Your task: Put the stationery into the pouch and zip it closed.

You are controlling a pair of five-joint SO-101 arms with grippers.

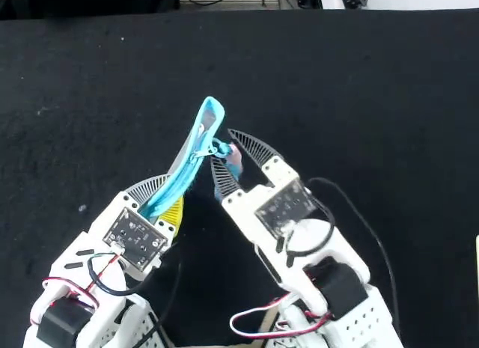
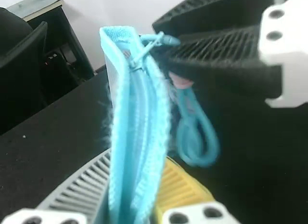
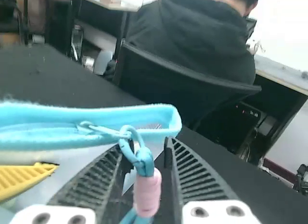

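Pouch (image 1: 196,142) pinched at one end by left gripper (image 1: 161,200); right gripper (image 3: 144,146) spread round pull cord (image 2: 195,132). Nip cord, pull along zip line, keep pouch taut.

The pouch (image 1: 187,165) stands on edge between the fingers of the left gripper (image 1: 161,200), clamped at its near end and extending forward from it, with the table (image 1: 359,86) beneath. The zip slider (image 3: 84,126) sits near the pouch's far end, just ahead of the right gripper (image 1: 221,146). The pull cord (image 3: 139,156) hangs from the slider between the right gripper's parted fingers, and its bead (image 3: 147,190) lies in that gap.
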